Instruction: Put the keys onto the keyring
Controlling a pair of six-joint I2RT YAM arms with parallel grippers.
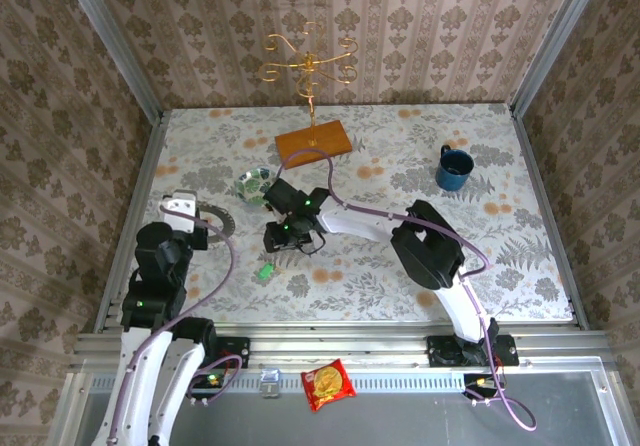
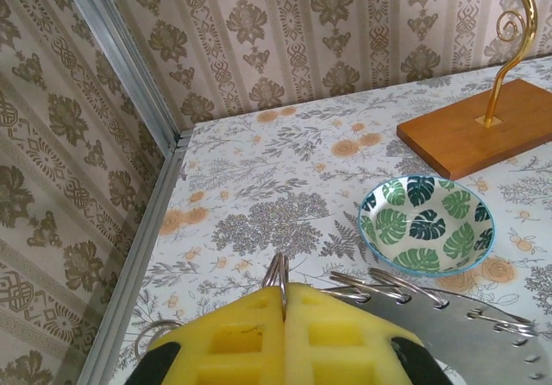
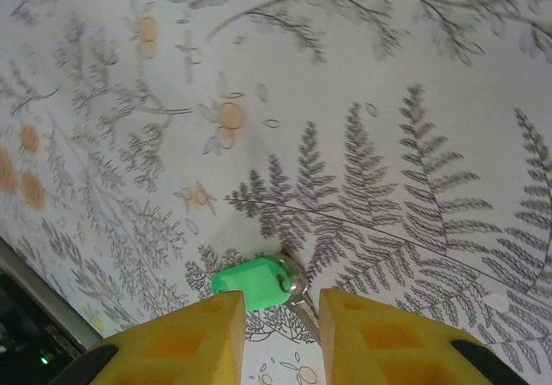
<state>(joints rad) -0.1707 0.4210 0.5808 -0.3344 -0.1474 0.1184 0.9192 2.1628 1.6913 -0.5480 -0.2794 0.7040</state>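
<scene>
Left fingers (image 2: 233,337) are pressing together, pinching a thin wire loop (image 2: 276,274) that is standing up at the rim of the keyring (image 2: 466,337). The keyring is hanging in the air at the lower right of the left wrist frame, a grey disc with more wire loops along its edge. A leaf-patterned bowl (image 2: 427,225) is sitting just beyond it, and a wooden base (image 2: 466,130) is at upper right.

Right fingers (image 3: 203,333) are partly open. The green key (image 3: 248,281) is lying on the tabletop at lower centre of the right wrist frame, just beyond the gap between them. I cannot tell whether either pad is touching it. From above, it is resting well apart from the keyring.
</scene>
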